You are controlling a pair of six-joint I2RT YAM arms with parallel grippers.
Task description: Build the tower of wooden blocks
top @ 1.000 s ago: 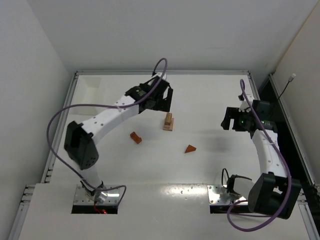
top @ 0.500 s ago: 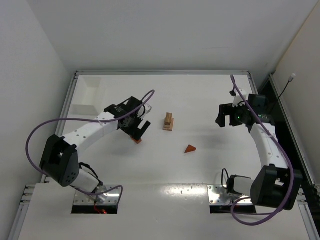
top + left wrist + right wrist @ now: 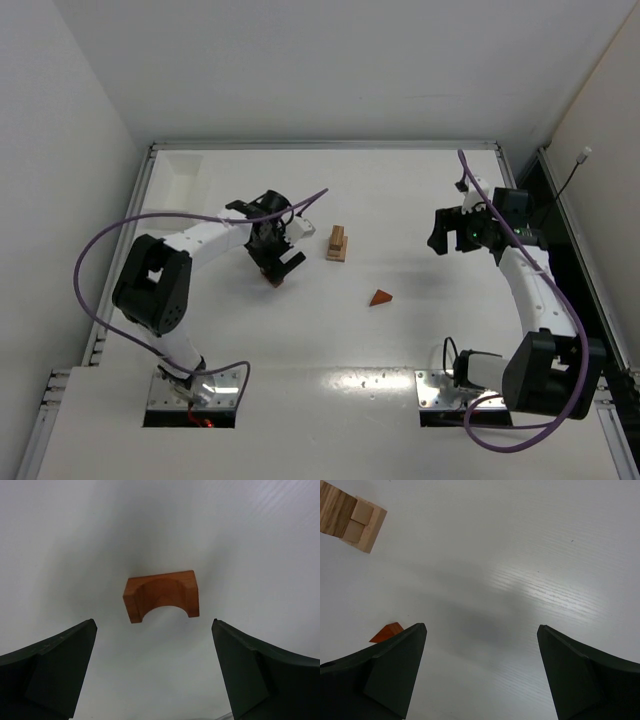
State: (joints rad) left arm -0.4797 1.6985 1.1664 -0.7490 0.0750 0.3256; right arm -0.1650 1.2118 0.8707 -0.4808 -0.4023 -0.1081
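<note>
The wood block tower (image 3: 337, 243), pale tan blocks stacked, stands mid-table; it also shows in the right wrist view (image 3: 351, 517). A reddish-brown arch block (image 3: 161, 595) lies on the table, largely covered by the gripper in the top view (image 3: 273, 276). My left gripper (image 3: 155, 667) is open just above it, jaws wide on either side. A reddish-brown triangular wedge (image 3: 380, 297) lies right of the tower; its corner shows in the right wrist view (image 3: 387, 632). My right gripper (image 3: 447, 233) is open and empty, held above the table to the right.
A white shallow tray (image 3: 172, 190) sits at the back left corner. The table's raised edge (image 3: 320, 146) runs along the back. Purple cables loop off both arms.
My left gripper left the tower, swung left and down over the arch block, and now hangs close above it. My right gripper shifted slightly left.
</note>
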